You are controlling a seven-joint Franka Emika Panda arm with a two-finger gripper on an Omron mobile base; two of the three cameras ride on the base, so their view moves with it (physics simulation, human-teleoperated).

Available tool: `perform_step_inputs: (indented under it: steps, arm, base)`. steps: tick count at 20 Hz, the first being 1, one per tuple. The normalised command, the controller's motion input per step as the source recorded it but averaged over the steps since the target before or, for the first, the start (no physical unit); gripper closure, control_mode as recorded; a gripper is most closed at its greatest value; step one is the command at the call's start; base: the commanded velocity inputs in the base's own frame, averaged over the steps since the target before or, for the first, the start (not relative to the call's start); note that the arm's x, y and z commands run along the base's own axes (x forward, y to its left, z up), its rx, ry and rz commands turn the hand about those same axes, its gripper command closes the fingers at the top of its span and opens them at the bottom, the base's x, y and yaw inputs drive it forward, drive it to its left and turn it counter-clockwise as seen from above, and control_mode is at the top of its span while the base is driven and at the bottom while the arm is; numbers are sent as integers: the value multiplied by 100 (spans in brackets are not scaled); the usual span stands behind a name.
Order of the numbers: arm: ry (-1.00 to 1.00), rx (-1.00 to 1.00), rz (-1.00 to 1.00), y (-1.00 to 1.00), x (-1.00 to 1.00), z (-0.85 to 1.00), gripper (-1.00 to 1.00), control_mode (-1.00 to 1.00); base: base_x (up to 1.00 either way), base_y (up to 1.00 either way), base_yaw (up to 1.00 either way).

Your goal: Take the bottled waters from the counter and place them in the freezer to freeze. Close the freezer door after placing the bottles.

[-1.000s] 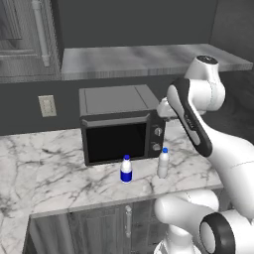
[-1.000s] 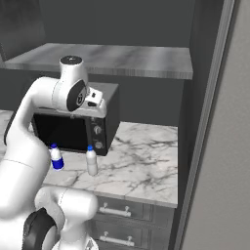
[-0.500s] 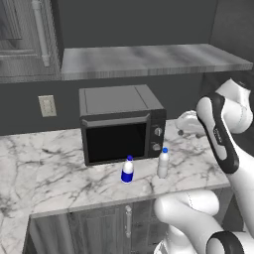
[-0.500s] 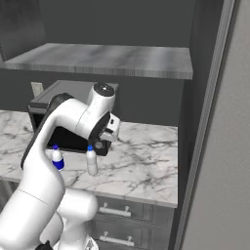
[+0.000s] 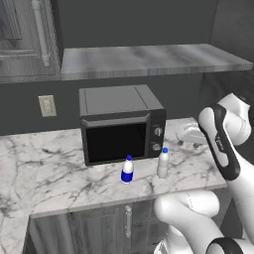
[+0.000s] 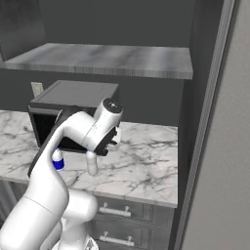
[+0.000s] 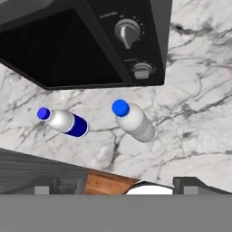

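Hand view: bottles (image 7: 134,122) near counter (image 7: 199,113) edge

The left base view looks forward and down from behind the arm's left, taking in the microwave (image 5: 121,124) and both bottles on the marble tabletop (image 5: 54,173) at middle range. The right base view faces the same tabletop (image 6: 141,161) from behind the arm's right, with the arm across the microwave (image 6: 63,105). The hand view looks almost straight down, close, on the two bottles and the microwave's knobs (image 7: 127,32).
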Motion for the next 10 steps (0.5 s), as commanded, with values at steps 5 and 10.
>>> perform_step_inputs:
  steps: [5,10]
  arm:
    - [-11,-2,18,-2,18,-53,-100,-100]
    - [-24,-9,22,0,22,-62,-100,-100]
  base:
    - [0,0,0]
    - [0,0,0]
